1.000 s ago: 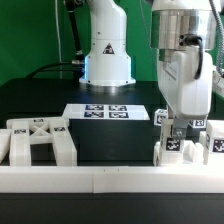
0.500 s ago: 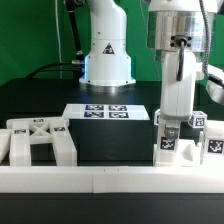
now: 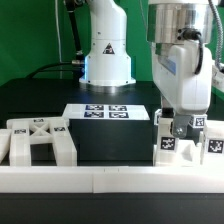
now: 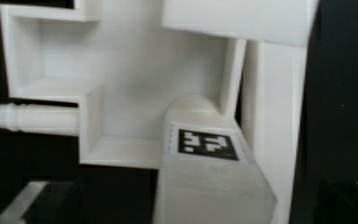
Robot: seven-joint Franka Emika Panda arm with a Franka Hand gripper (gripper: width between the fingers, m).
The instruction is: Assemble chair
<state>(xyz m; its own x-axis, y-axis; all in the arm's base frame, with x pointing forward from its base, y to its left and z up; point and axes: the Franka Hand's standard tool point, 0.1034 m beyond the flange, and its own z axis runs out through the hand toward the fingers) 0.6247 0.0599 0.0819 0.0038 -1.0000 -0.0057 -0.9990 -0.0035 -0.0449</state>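
My gripper points straight down at the exterior view's right, with its fingers on a blocky white chair part that stands behind the front rail and bears small tags. In the wrist view the same part fills the frame, with a square tag and a short round peg on its side. The gripper has a dark finger on each side of the white part and is wide open. Another chair part, a square frame with a crossed panel, lies at the exterior view's left.
The marker board lies flat in the middle of the black table. A long low white rail runs along the front. The arm's white base stands at the back centre, against a green backdrop.
The gripper has shifted slightly sideways and turned a little over the right chair part, whose tags moved a few pixels with it. The left chair part has not moved.
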